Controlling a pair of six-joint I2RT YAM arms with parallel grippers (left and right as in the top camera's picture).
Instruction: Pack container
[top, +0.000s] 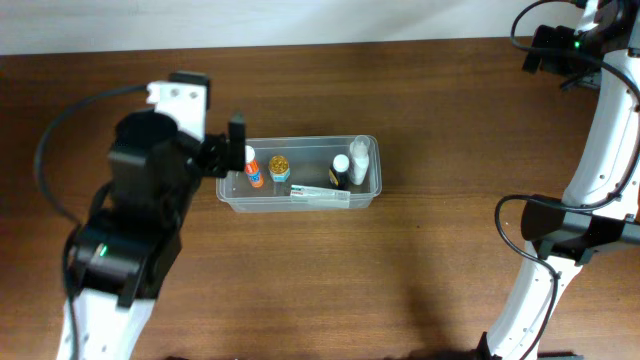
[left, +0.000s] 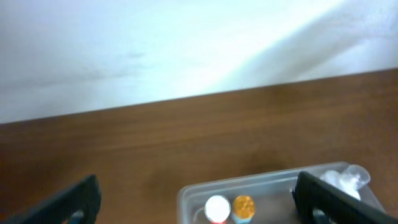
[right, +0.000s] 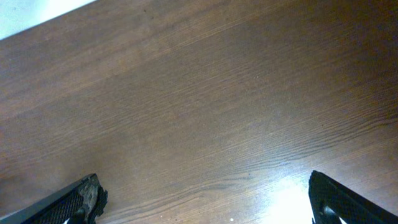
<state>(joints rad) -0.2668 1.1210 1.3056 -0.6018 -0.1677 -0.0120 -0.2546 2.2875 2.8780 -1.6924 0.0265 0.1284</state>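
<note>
Left pincer (left: 196, 198) wide apart, container (left: 239, 184) low and to the right; only overhead shows the dark bottle (top: 341, 178); right pincer (right: 205, 199) apart above worktop (right: 205, 93).

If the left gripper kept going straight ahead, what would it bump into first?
Probably not the container, which is low and to the right of the open left gripper's path, though depth is unclear.

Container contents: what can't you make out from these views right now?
Overhead: labels on the small bottles in the container are too small to read; the left arm covers its left rear corner.
Left wrist: blurred, and the bottom edge cuts off most of the container.
Right wrist: only the table shows; container out of view.
</note>
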